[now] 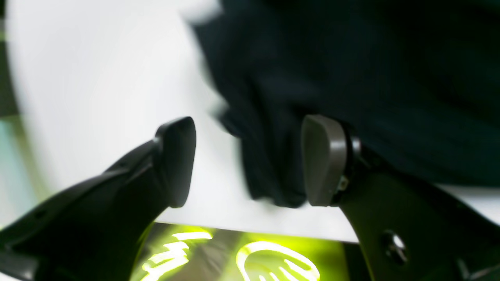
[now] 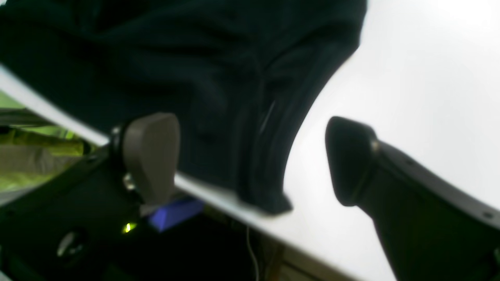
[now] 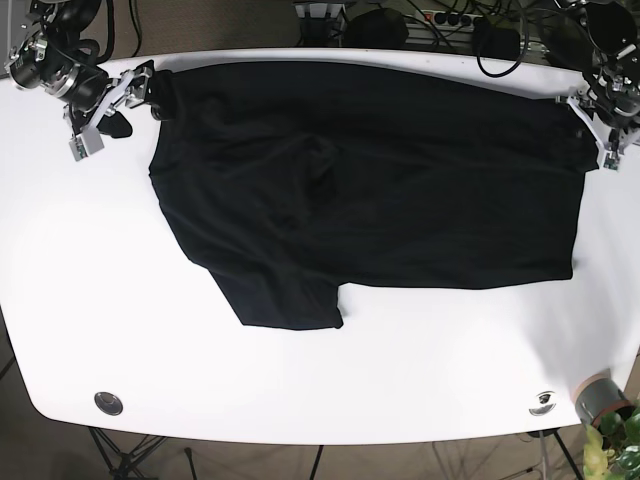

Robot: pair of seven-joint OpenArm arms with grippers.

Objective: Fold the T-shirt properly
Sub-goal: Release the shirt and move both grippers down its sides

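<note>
A black T-shirt (image 3: 370,190) lies spread out and wrinkled on the white table (image 3: 300,390), with a sleeve pointing toward the front. My right gripper (image 3: 135,92) is at the shirt's far left corner. In its wrist view the gripper (image 2: 250,160) is open, and a hemmed corner of the shirt (image 2: 250,164) lies between the fingers at the table edge. At the far right corner my left gripper (image 3: 592,125) hovers. Its wrist view shows the gripper (image 1: 250,162) open, with a fold of the shirt (image 1: 273,168) beside the right-hand finger (image 1: 324,160).
Cables and a power strip (image 3: 420,20) run behind the table's back edge. A round metal fitting (image 3: 108,402) sits front left and another (image 3: 543,400) front right. A grey pot with a plant (image 3: 600,400) stands off the front right corner.
</note>
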